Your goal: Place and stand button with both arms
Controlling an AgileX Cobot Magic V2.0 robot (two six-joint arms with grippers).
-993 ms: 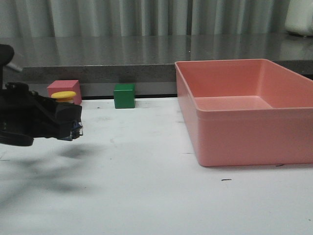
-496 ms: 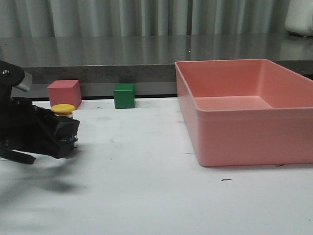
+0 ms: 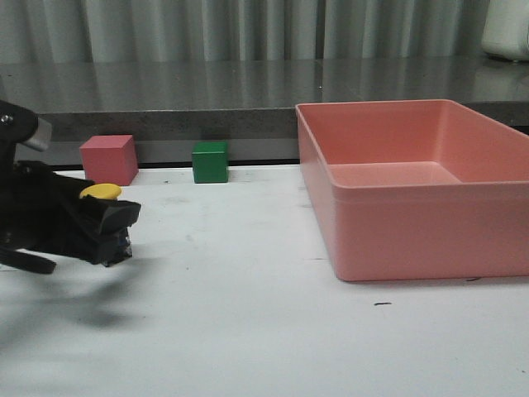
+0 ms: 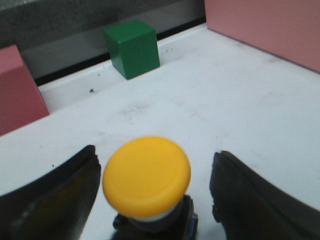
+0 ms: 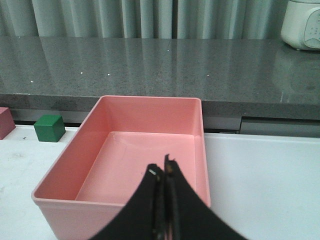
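The button (image 3: 101, 191) shows its yellow cap, which leans a little, at the table's left side; its dark body reaches down to the table. In the left wrist view the button (image 4: 146, 177) stands between the black fingers (image 4: 65, 195), close to one and well apart from the other. My left gripper (image 3: 114, 225) is open around it, low over the table. My right gripper (image 5: 162, 167) is shut on nothing and hangs in front of the pink bin (image 5: 125, 150); it is outside the front view.
A pink cube (image 3: 107, 157) and a green cube (image 3: 210, 161) stand at the table's back edge, beyond the left gripper. The large pink bin (image 3: 430, 231) fills the right side. A grey ledge runs behind the table.
The left gripper came down to the table with the button and its jaws have parted. The yellow cap sits lower and now leans. The cubes and the bin have not moved.
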